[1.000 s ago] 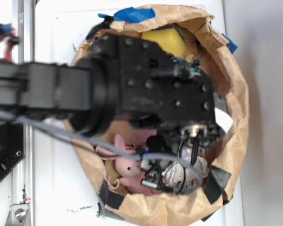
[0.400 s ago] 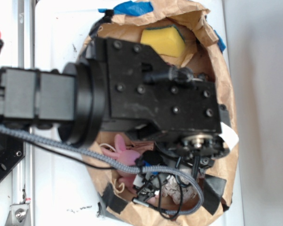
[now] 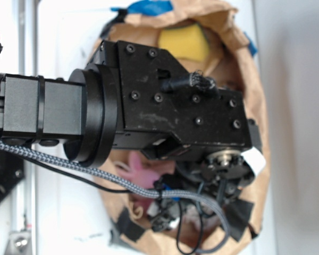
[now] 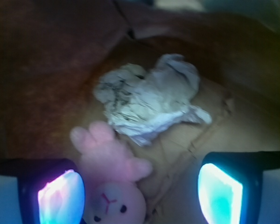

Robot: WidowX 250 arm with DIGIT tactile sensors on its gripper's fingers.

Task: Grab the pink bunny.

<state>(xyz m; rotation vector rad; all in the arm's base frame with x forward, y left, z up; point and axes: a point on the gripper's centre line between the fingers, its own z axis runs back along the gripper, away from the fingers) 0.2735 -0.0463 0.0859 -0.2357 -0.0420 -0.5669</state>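
Clearly the claw (image 4: 140, 193) gapes wide over the pink bunny (image 4: 109, 186), which lies by its left pad inside the paper bag (image 3: 258, 106). Being soft and light, it should squash; pinch its body.

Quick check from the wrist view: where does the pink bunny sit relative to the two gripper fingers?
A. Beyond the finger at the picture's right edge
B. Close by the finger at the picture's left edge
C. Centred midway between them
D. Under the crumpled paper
B: the pink bunny lies right next to the glowing finger at the picture's left, far from the other finger, and the crumpled paper lies beyond it; the gripper is open.
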